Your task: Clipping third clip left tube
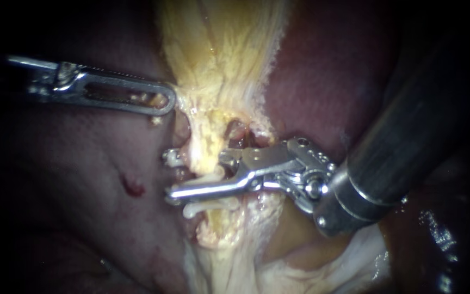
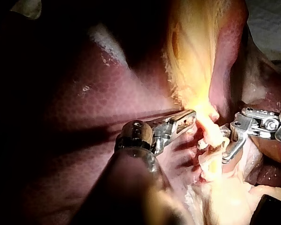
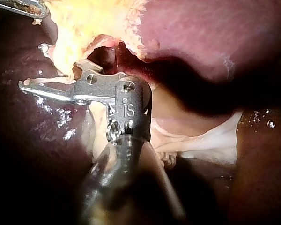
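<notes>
Right instrument [image 1: 168,176] comes in from 2 o'clock, jaws open astride the tube [image 1: 202,163] at centre; this clip doesn't look squeezed yet. One white clip [image 1: 208,208] already on the tube toward 6 o'clock. Left instrument [image 1: 168,103] at 10 o'clock clamps the yellow tissue [image 1: 218,65].

Dark surroundings, one bright central light
Glossy dark red-brown liver surface [image 1: 82,174] fills the backdrop; light pools mid-scene, edges fall to black; a pale textured cloth [image 2: 271,23] shows beyond it
</notes>
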